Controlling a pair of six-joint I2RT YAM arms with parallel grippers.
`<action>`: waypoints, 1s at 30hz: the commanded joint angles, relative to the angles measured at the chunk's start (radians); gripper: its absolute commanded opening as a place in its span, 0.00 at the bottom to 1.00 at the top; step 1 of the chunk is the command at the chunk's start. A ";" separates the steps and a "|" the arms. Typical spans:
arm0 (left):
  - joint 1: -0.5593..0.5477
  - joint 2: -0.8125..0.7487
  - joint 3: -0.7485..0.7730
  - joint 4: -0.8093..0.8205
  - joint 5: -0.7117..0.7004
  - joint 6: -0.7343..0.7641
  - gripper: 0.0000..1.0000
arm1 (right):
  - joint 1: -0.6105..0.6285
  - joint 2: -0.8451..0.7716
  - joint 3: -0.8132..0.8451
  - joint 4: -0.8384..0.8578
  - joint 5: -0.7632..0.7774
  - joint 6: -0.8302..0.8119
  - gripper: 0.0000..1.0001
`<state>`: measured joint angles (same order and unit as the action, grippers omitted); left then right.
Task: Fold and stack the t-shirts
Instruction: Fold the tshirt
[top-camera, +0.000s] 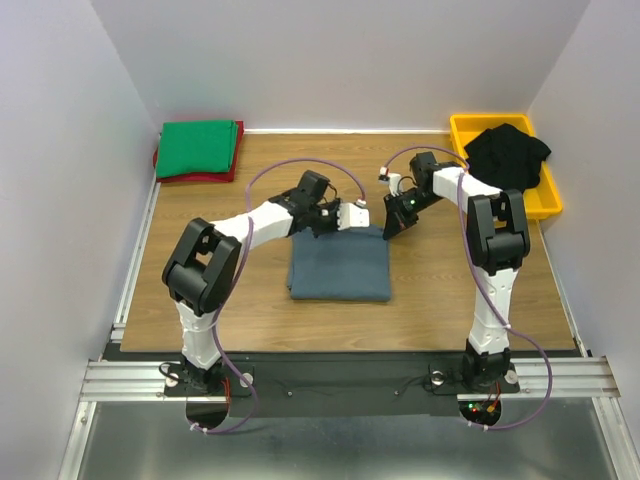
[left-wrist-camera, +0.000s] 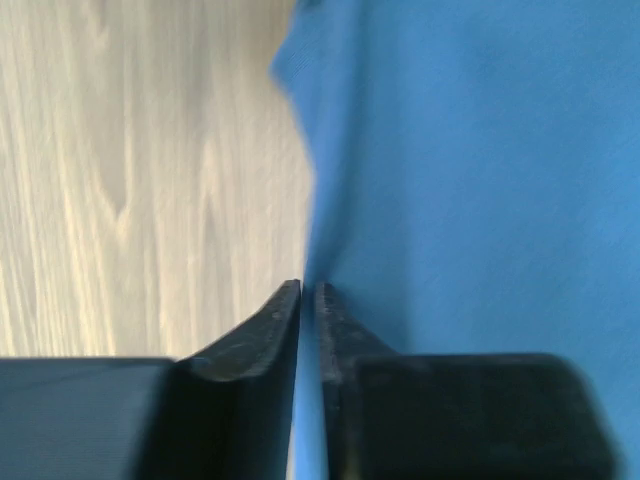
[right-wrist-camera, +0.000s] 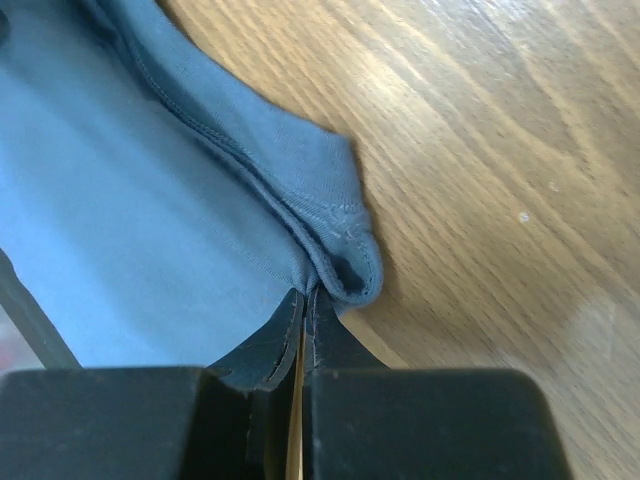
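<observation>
A slate blue-grey t-shirt lies folded into a rectangle in the middle of the wooden table. My left gripper is at its far edge, jaws nearly together with nothing between them. My right gripper is at the far right corner, shut, its tips pinching the rolled hem of the shirt. A folded green t-shirt rests on a red one at the back left. A black t-shirt is heaped in the bin.
The yellow plastic bin stands at the back right corner. White walls close in the back and both sides. A metal rail runs along the near edge by the arm bases.
</observation>
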<state>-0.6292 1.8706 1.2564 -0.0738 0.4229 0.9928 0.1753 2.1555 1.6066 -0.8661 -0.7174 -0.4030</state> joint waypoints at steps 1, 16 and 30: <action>0.115 -0.022 0.078 -0.084 0.069 -0.031 0.30 | -0.011 -0.013 0.026 0.039 0.018 0.018 0.01; 0.289 -0.013 0.110 -0.310 0.300 -0.057 0.39 | -0.013 -0.036 0.029 0.038 0.032 0.032 0.01; 0.292 0.079 0.164 -0.371 0.289 -0.042 0.33 | -0.011 -0.055 0.026 0.036 0.030 0.030 0.01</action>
<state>-0.3447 1.9549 1.3628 -0.3950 0.6918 0.9440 0.1738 2.1571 1.6073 -0.8555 -0.7025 -0.3687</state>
